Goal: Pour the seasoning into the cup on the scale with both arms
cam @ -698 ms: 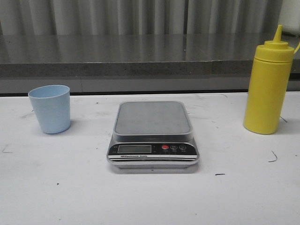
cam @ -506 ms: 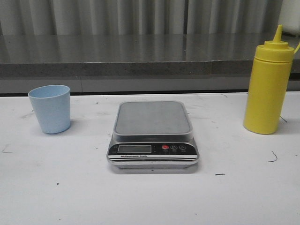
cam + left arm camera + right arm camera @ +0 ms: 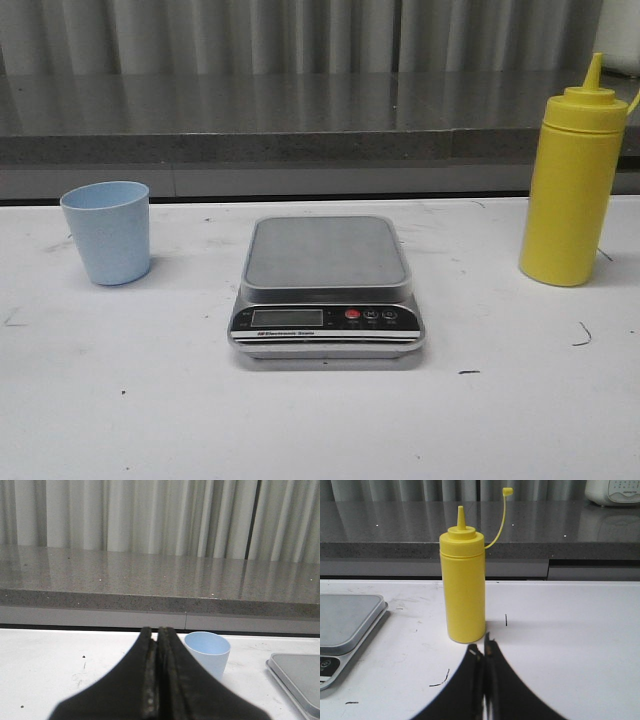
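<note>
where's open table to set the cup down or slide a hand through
Bare table lies between the cup and the scale, between the scale and the seasoning bottle, and across the whole strip in front of the scale. The scale's weighing plate is bare too. Nowhere is crowded.

A white table (image 3: 120, 420) with small dark marks fills the lower frame. Behind it runs a grey speckled ledge (image 3: 300, 120). Pale pleated curtains (image 3: 250, 35) hang across the top.
</note>
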`<move>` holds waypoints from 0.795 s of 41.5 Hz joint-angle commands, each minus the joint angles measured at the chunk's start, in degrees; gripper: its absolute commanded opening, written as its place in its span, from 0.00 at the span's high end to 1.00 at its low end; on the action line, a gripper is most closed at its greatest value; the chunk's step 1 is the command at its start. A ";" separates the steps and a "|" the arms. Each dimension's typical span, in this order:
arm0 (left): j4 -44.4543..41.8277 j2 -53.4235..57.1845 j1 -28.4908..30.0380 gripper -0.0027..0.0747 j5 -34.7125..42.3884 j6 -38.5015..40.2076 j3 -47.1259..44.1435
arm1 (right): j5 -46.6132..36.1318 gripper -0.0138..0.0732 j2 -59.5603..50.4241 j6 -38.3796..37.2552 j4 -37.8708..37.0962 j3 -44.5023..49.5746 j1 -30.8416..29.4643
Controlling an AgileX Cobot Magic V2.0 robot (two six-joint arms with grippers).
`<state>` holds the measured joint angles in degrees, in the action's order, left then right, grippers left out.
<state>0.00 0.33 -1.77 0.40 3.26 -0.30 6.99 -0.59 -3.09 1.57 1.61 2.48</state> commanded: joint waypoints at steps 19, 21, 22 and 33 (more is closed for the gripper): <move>0.00 0.84 -0.06 0.99 4.88 0.13 -1.38 | -4.55 0.98 -0.96 0.26 -0.09 -0.42 -0.35; 0.32 0.84 -0.06 0.99 4.88 0.13 -1.38 | -4.55 0.98 -0.96 0.26 -0.09 -0.42 -0.35; 0.32 0.84 -0.06 0.99 4.88 0.13 -1.38 | -5.01 0.98 -0.96 0.26 -0.09 -0.42 -0.35; 0.32 0.84 -0.06 0.99 6.84 0.13 0.91 | -4.84 0.98 -0.96 0.26 0.10 -4.61 -0.35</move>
<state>0.00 0.33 -1.77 1.79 3.26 -0.30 5.61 -0.59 -3.09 1.57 1.08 2.48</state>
